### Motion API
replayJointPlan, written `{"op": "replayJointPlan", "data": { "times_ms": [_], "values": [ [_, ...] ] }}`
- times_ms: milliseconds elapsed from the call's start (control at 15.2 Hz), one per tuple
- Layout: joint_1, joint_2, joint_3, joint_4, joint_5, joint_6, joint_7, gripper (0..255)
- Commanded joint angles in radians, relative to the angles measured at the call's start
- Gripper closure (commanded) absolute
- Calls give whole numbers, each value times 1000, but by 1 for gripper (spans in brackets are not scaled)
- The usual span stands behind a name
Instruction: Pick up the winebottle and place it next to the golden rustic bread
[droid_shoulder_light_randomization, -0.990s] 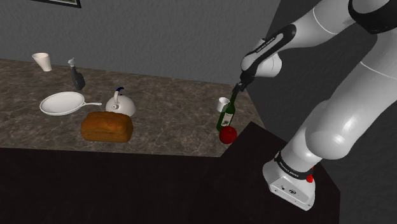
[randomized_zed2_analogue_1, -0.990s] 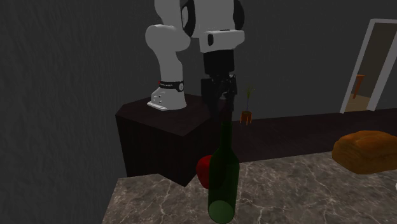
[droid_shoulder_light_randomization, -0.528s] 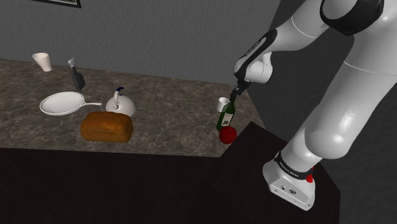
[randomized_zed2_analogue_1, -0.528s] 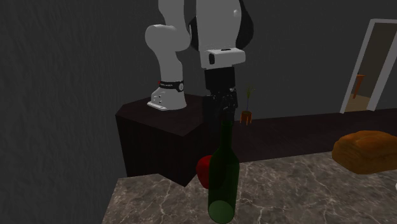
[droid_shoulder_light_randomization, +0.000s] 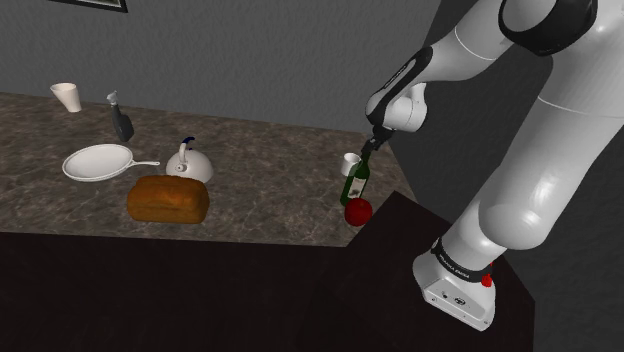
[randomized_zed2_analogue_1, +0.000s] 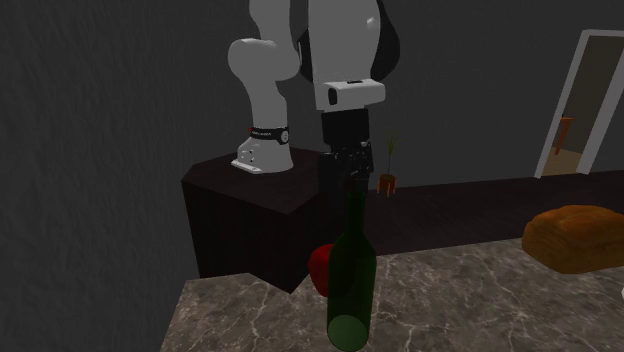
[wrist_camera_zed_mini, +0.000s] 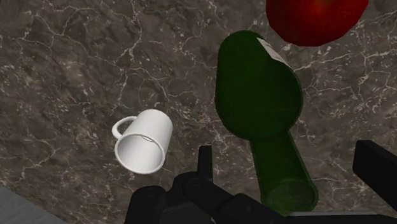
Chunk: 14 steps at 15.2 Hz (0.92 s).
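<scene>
Dark marbled tabletop (wrist_camera_zed_mini: 76, 63). Green wine bottle (wrist_camera_zed_mini: 257, 89), upright, its neck between the spread fingers of the tool (wrist_camera_zed_mini: 289, 167), untouched by either. White mug (wrist_camera_zed_mini: 145, 140) near the tool; red apple (wrist_camera_zed_mini: 315, 19) beside the bottle's base.

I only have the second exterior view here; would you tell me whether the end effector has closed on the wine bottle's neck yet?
Observer: Not yet; the wrist view shows the end effector open, its fingers either side of the neck of the green bottle, not touching it.
Operator: Thank you. Is anything standing close to the bottle?
Observer: A white mug stands beside it on the stone counter, apart from it.
Operator: What sits by the bread?
Observer: In the shoulder view, a white kettle stands just behind it.
</scene>
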Motion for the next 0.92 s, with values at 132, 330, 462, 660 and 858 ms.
{"op": "replayJointPlan", "data": {
  "times_ms": [132,330,462,660,858],
  "values": [
    [0,0,0,0,0,0,0,255],
    [0,0,0,0,0,0,0,255],
    [0,0,0,0,-1,0,0,255],
    [11,-17,-17,-3,-33,-11,25,255],
    [39,-68,-63,-9,-135,-45,102,255]
  ]
}}
